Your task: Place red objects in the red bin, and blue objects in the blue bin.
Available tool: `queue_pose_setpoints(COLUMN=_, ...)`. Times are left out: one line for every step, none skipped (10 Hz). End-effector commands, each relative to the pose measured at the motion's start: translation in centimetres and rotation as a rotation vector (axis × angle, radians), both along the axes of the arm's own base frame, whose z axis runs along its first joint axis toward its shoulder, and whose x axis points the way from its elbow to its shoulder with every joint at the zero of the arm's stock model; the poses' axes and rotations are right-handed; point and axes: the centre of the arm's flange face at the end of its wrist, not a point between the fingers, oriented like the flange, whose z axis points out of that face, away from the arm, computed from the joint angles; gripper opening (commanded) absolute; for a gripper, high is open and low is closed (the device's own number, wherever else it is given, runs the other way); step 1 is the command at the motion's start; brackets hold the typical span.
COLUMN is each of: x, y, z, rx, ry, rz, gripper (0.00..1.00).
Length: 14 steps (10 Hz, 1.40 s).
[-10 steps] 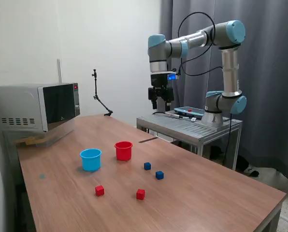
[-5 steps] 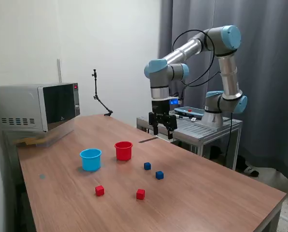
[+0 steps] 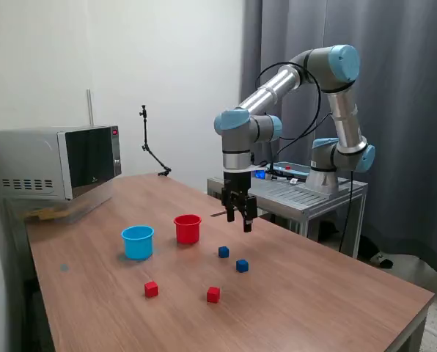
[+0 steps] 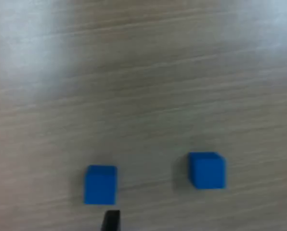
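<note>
Gripper (image 3: 240, 221): hangs above the wooden table (image 3: 336, 293), fingers pointing down, nothing between them; the wrist view shows two dark fingertips spread wide at the frame edge, so the jaws stand released.
Gripper place: over the table near its far edge, above and a little beyond the two blue cubes, to the exterior view's right of the red cup.
Blue cube one (image 3: 223, 251): flat on the table, nearer the red cup; also seen from the wrist (image 4: 100, 184).
Blue cube two (image 3: 242, 265): just beside the first, apart from it; in the wrist view (image 4: 207, 170).
Orientation: cubes have no long axis; in the wrist view the two sit turned slightly differently from each other.
Red cubes: one (image 3: 151, 289) toward the exterior view's left, one (image 3: 213, 294) to its right, well apart, both nearer the camera than the blue pair.
Red cup (image 3: 188, 228): upright, mouth up.
Light blue cup (image 3: 138, 241): upright, beside the red cup on the exterior view's left, not touching.
Cup contents: cannot tell.
Microwave (image 3: 53, 161): far left corner.
</note>
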Motion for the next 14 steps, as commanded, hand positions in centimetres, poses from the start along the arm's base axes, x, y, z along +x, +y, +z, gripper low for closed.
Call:
queue_pose_setpoints(x=-0.3, y=2.3, z=-1.8, rx=0.051, ry=-0.016, rz=-0.121, gripper=1.0)
queue_pose_setpoints(x=0.0, y=4.0, z=-2.6, rx=0.054, ry=-0.029, rz=-0.147, gripper=1.0)
queue_pose_setpoints(x=0.5, y=4.8, z=-3.3, rx=0.052, ry=-0.048, rz=-0.16, gripper=1.0)
queue_pose_setpoints(x=1.0, y=4.8, z=-3.9, rx=0.052, ry=-0.062, rz=-0.159, gripper=1.0)
queue_pose_setpoints(x=1.7, y=4.9, z=-4.8, rx=0.05, ry=-0.08, rz=-0.161, gripper=1.0)
queue_pose_setpoints(x=2.3, y=5.2, z=-5.6, rx=0.045, ry=-0.088, rz=-0.161, gripper=1.0)
queue_pose_setpoints(x=2.4, y=5.1, z=-5.8, rx=0.042, ry=-0.087, rz=-0.14, gripper=1.0)
queue_pose_setpoints(x=2.4, y=5.1, z=-5.9, rx=0.037, ry=-0.084, rz=-0.093, gripper=1.0)
queue_pose_setpoints(x=2.4, y=4.9, z=-5.8, rx=0.011, ry=-0.079, rz=-0.037, gripper=1.0)
queue_pose_setpoints(x=2.4, y=4.6, z=-6.1, rx=-0.032, ry=-0.076, rz=0.014, gripper=1.0)
queue_pose_setpoints(x=2.3, y=4.4, z=-6.5, rx=-0.055, ry=-0.074, rz=0.059, gripper=1.0)
queue_pose_setpoints(x=2.3, y=4.1, z=-6.9, rx=-0.084, ry=-0.075, rz=0.09, gripper=1.0)
queue_pose_setpoints(x=2.2, y=4.1, z=-7.6, rx=-0.087, ry=-0.079, rz=0.092, gripper=1.0)
queue_pose_setpoints(x=2.1, y=4.1, z=-8.3, rx=-0.086, ry=-0.074, rz=0.092, gripper=1.0)
